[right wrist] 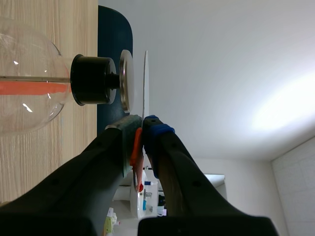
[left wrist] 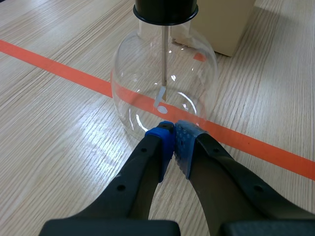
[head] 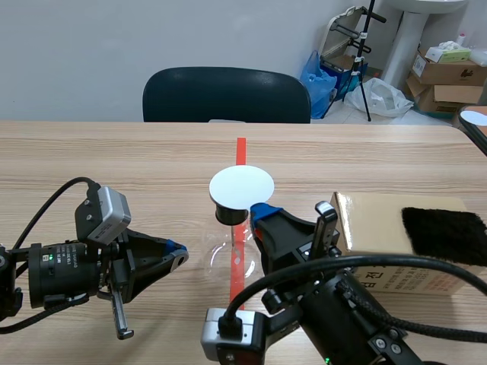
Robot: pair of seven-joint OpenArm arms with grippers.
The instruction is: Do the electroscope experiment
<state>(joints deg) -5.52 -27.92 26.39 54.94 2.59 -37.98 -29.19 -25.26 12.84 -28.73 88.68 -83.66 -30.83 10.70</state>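
The electroscope is a round glass flask (head: 228, 262) with a black stopper (head: 230, 215), standing on the orange tape line at mid table. A thin white plate (head: 241, 185) lies over its top. My right gripper (head: 262, 211) is shut on that plate's orange handle (right wrist: 136, 147). Seen edge-on in the right wrist view, the plate (right wrist: 145, 78) sits just off the electroscope's metal disc (right wrist: 125, 81). My left gripper (left wrist: 173, 135) is shut on nothing, its tips low beside the flask (left wrist: 165, 83). A metal rod with a small leaf (left wrist: 161, 101) hangs inside the glass.
A cardboard box (head: 380, 228) stands right of the flask, with a black furry cloth (head: 444, 234) lying on top of it. A dark chair (head: 227, 95) is behind the table's far edge. Boxes and a tripod stand in the back right corner.
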